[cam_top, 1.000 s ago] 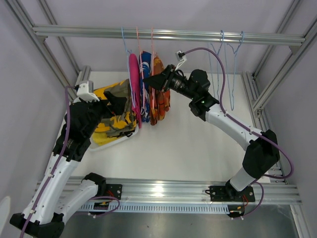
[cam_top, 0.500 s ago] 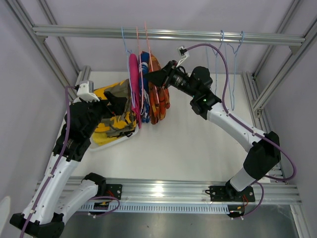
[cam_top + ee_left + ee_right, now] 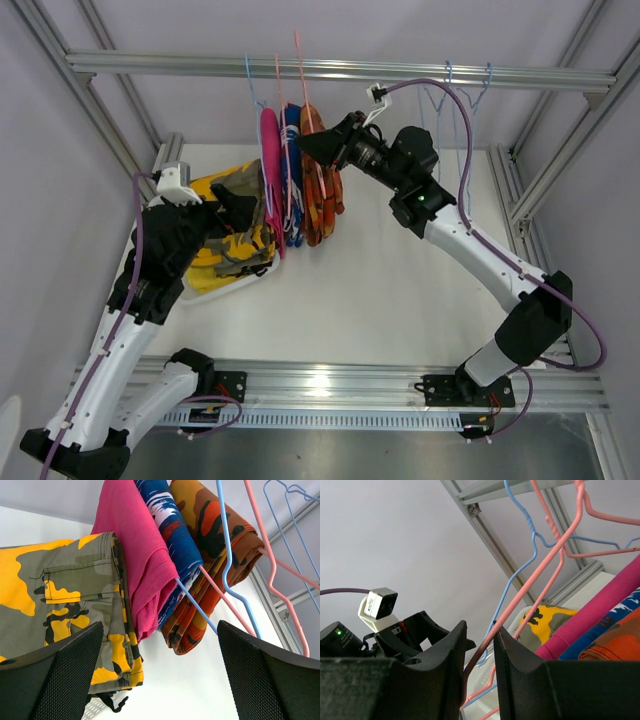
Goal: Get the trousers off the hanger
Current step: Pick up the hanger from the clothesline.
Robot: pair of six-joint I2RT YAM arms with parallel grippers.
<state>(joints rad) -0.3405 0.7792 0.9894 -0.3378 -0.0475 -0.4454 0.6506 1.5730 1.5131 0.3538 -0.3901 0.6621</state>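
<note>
R gripper is seen clamped on the thin wire of the pink hanger; wire is passed up betw. its fingers, jaws nearly together; orange camo trousers are draped over that hanger, just below and ahead of R gripper; blue/white trousers and magenta trousers are hung just beyond the orange pair, on R gripper's far side; hanger hook is seen above the rail, whether clear of it can't be told; L gripper is seen w/ jaws wide apart; yellow/dark camo trousers are laid just under L gripper, on top of plain yellow pair; hung pairs are found just ahead of it, up and to its right.
</note>
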